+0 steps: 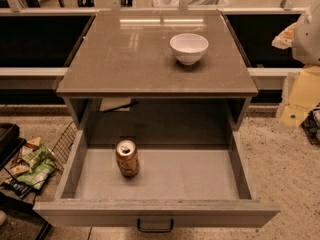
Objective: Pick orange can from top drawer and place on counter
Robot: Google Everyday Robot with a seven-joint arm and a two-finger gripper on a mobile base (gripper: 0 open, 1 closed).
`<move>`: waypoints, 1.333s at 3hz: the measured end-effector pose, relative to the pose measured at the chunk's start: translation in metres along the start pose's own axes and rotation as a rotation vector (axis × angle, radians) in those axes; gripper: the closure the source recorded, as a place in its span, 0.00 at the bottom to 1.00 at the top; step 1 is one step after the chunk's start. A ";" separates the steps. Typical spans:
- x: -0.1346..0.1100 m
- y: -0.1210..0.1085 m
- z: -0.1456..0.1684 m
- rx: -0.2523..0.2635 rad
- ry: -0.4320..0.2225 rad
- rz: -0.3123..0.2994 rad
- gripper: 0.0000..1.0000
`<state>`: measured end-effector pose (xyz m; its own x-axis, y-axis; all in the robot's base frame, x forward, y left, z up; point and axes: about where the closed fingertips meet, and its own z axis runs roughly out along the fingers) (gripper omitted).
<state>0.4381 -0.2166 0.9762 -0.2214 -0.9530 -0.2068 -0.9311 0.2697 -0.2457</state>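
Observation:
The orange can [127,158] stands upright on the pale grey floor of the open top drawer [200,176], left of the middle, silver top and pull tab facing up. The drawer is pulled fully out, with its dark handle [155,227] at the front. The glossy grey-brown counter [125,59] lies above and behind it. My open gripper is in view at the right edge. The pale rounded shape [307,34] at the right edge belongs to my arm.
A white bowl [189,48] sits on the counter, right of the middle towards the back. A wire rack with snack bags [32,164] stands on the floor to the left of the drawer. The yellowish fingers of my gripper show at the right.

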 end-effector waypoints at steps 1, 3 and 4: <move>0.000 0.000 0.000 0.000 0.000 0.000 0.00; -0.015 0.015 0.055 -0.071 -0.236 0.038 0.00; -0.048 0.035 0.104 -0.121 -0.432 0.079 0.00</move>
<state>0.4465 -0.1475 0.8787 -0.1764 -0.7783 -0.6026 -0.9490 0.2969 -0.1057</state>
